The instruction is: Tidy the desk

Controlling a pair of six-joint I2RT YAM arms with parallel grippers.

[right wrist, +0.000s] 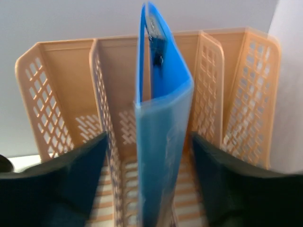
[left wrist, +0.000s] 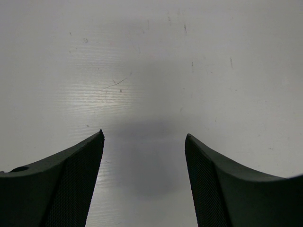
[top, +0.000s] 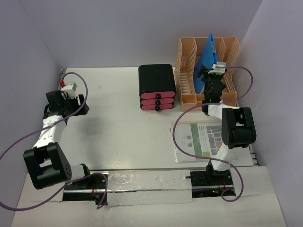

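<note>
Though the task names the table [top: 118, 137] itself, that broad white slab is surely rigid and fixed, nothing to take hold of; it fills the whole floor of the top view, and the work lies in the loose things it carries. Its surface looks hard and smooth, faintly scratched in the left wrist view, so flat items would likely slide on it rather than lift cleanly.

The left gripper [left wrist: 144, 135] hangs over bare table near the left edge, its fingers well spread and nothing between them.

The right gripper [right wrist: 149, 137] reaches into the orange file rack [top: 187, 71] at the far right of the table. It is open, one finger on either side of a blue folder [right wrist: 163, 123] that stands upright in the rack's middle compartment; a gap shows on each side, so it does not appear to be clamping the folder. The folder looks like thin plastic, probably light and a little floppy, best pinched across its closed near edge, where the two leaves meet.

A black box with pink drawers [top: 156, 78] sits just left of the rack. A printed sheet [top: 199, 139] lies flat on the table near the right arm. It looks thin and glossy, likely awkward to pinch from above; dragging it to the table's edge, or catching a corner, seems the safer hold.
</note>
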